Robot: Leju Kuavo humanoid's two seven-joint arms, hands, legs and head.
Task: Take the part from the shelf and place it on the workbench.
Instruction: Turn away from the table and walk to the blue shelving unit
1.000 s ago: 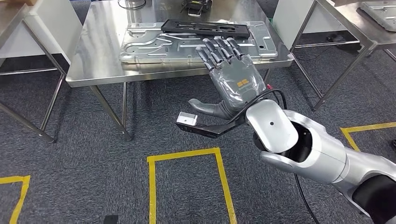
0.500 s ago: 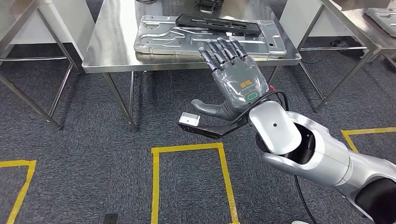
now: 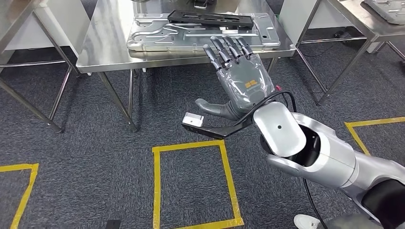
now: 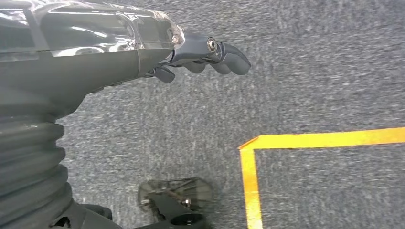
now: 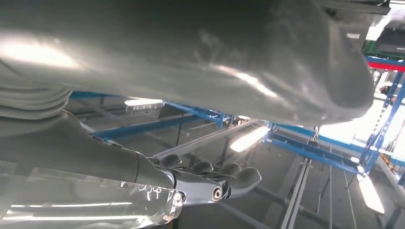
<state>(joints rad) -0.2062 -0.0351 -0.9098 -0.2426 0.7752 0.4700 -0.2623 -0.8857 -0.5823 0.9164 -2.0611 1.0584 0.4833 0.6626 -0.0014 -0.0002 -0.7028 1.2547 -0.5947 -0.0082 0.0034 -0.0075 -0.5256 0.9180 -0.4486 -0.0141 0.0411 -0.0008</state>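
While right hand hovers flat, fingers spread, holding nothing, one black part lies on one silver plate atop workbench. Left hand empty, fingers extended above carpet.

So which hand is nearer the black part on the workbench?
Right. The right hand is raised, fingertips over the workbench's front edge, just short of the black part. The left hand hangs over the carpet.

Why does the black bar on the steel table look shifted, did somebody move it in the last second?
No. The black bar lies in the same place on the grey metal panel; table, panel and floor tape shifted together, so the camera moved.
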